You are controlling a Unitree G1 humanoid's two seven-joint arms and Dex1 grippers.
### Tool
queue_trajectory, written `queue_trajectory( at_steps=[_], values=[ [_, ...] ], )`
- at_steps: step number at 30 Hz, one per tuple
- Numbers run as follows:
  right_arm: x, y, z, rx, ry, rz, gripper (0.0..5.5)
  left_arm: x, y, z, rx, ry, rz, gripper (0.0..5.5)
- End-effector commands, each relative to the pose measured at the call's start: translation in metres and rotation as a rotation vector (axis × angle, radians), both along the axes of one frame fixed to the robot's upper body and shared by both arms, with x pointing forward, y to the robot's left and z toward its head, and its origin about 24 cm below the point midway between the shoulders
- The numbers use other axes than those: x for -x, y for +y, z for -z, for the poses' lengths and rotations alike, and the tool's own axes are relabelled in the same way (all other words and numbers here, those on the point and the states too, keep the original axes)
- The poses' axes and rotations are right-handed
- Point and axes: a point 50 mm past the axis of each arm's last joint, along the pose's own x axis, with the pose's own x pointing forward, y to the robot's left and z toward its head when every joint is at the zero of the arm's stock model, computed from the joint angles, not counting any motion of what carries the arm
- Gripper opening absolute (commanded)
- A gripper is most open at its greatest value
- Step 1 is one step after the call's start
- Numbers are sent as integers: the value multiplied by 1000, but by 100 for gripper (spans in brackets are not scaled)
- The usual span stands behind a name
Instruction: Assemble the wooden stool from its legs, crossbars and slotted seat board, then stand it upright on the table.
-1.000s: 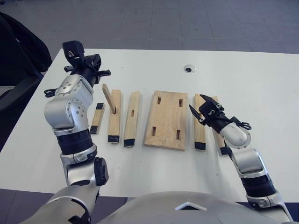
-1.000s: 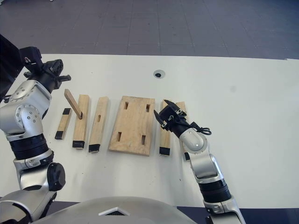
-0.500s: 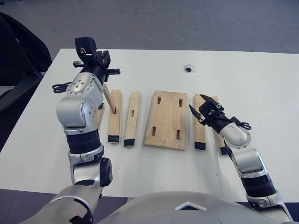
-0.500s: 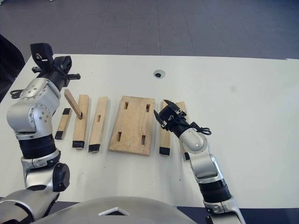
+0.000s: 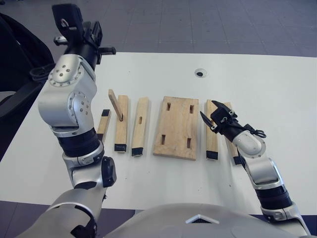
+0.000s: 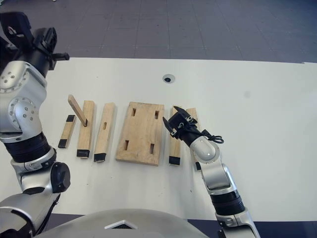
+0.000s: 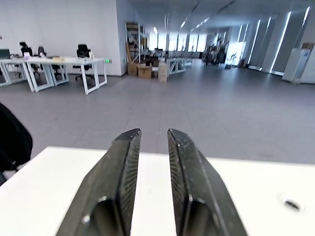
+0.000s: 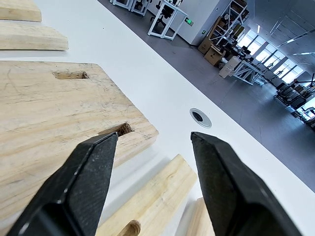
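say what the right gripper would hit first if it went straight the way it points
Likely nothing near: it points almost level and would pass over the pale slotted wooden seat board towards the table's far edge; depth is unclear.

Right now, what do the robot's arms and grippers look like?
The left arm and right arm have rounded silver-grey shells joined by black ribbed bands. Each ends in a black gripper with two tapered fingers; the left gripper shows finely ribbed inner faces, the right gripper plain wedge-shaped ones. A thin black cable loops at the right wrist.
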Motion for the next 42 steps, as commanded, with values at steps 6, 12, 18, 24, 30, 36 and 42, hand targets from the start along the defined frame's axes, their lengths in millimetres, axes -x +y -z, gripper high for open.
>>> queue_trajectory(
  at_steps=[6,12,18,24,30,36,42],
  values=[
    [0,2,1,-3,10,10,272,7,15,112,-40,428,-5,101],
    [2,4,3,-4,15,10,272,-16,21,23,-18,66,-21,101],
    [3,3,4,0,22,16,272,16,13,-55,-50,-358,-13,101],
    [2,3,4,2,21,15,272,44,47,-18,-129,-241,-127,101],
    [6,-1,6,7,27,31,272,107,47,52,-211,-50,-64,129],
    [7,-4,6,10,33,37,272,158,39,117,-62,300,76,219],
    [4,-4,4,16,30,24,272,161,25,136,-29,488,123,224]
  ],
)
